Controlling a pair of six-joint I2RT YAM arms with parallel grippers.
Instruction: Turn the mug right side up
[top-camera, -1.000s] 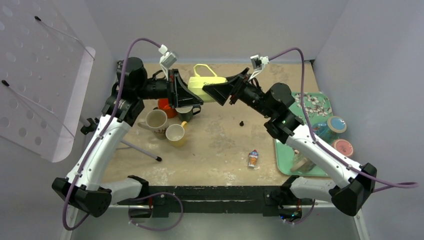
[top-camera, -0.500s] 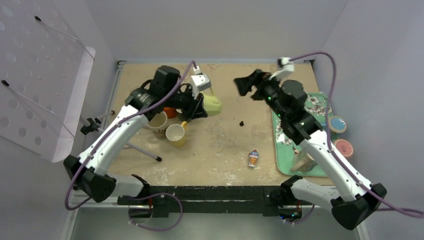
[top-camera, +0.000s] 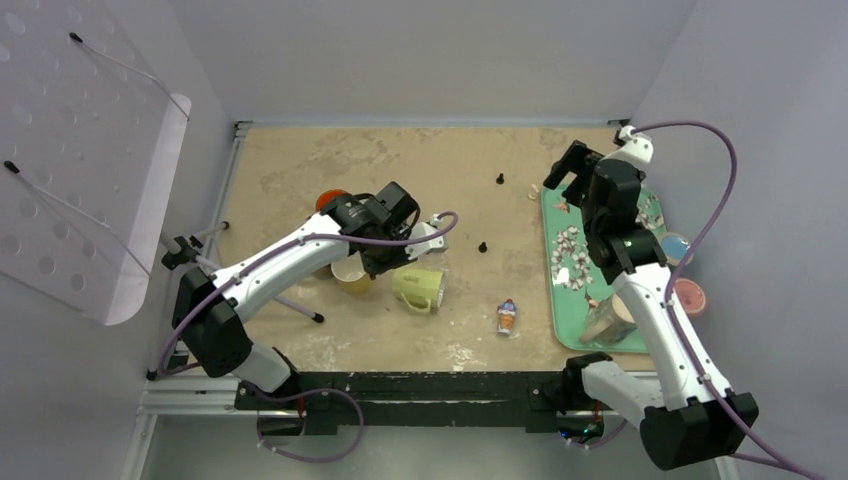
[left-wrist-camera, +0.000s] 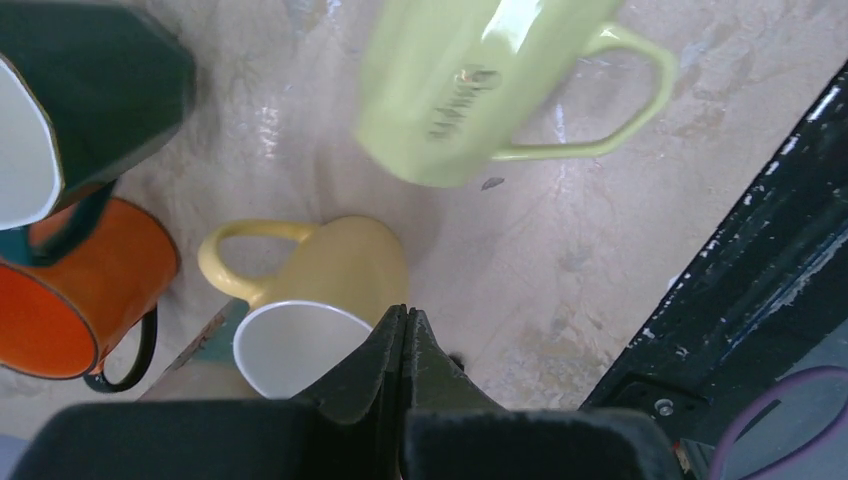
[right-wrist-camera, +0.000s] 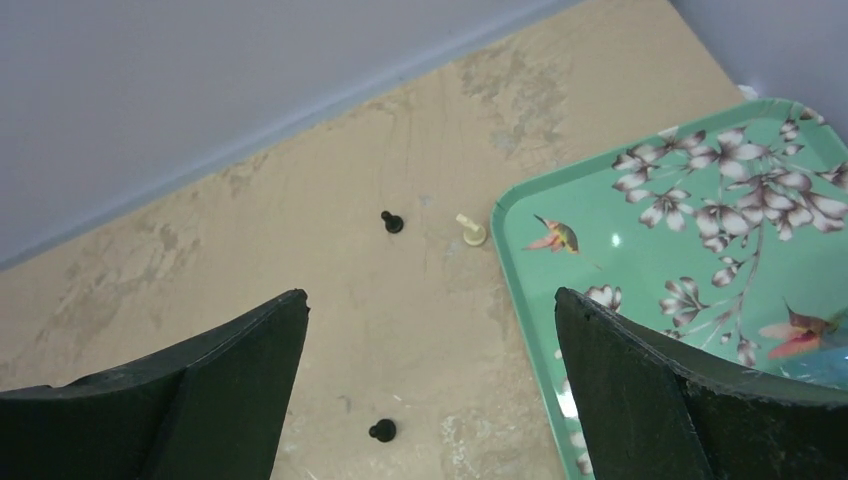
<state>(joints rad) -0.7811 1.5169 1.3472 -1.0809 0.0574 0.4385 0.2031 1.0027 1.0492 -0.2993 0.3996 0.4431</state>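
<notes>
From above, the lime mug (top-camera: 418, 288) sits on the table (top-camera: 300, 160) near its front edge, just right of a yellow mug (top-camera: 350, 277). It looks tipped rather than standing square. I cannot tell from here which way its mouth faces. The left gripper (top-camera: 383, 260) hangs over the mugs, just beside the lime one and not touching it. The right gripper (top-camera: 568, 168) is well apart, raised over the far corner of the tray (top-camera: 560, 250).

In the left wrist view, the fingers are pressed flat together with nothing between them. The lime mug fills the upper frame, blurred, with its loop handle pointing right and no opening showing. The yellow mug stands mouth-up just below the fingertips, with an orange mug (left-wrist-camera: 70, 290) and a dark mug (left-wrist-camera: 90, 90) to the left.

In the right wrist view, the fingers are spread wide and empty, over bare table and the tray's corner. The lime mug is not in sight here.

The mug looks like glazed ceramic, so I judge it rigid, fairly heavy for these fingers, slick, and liable to chip if dropped. The wall is probably too wide and glossy to squeeze securely from outside. The better hold is likely on the rim, with one finger inside and one outside. The handle would also serve, though the mug could swing on it.
</notes>
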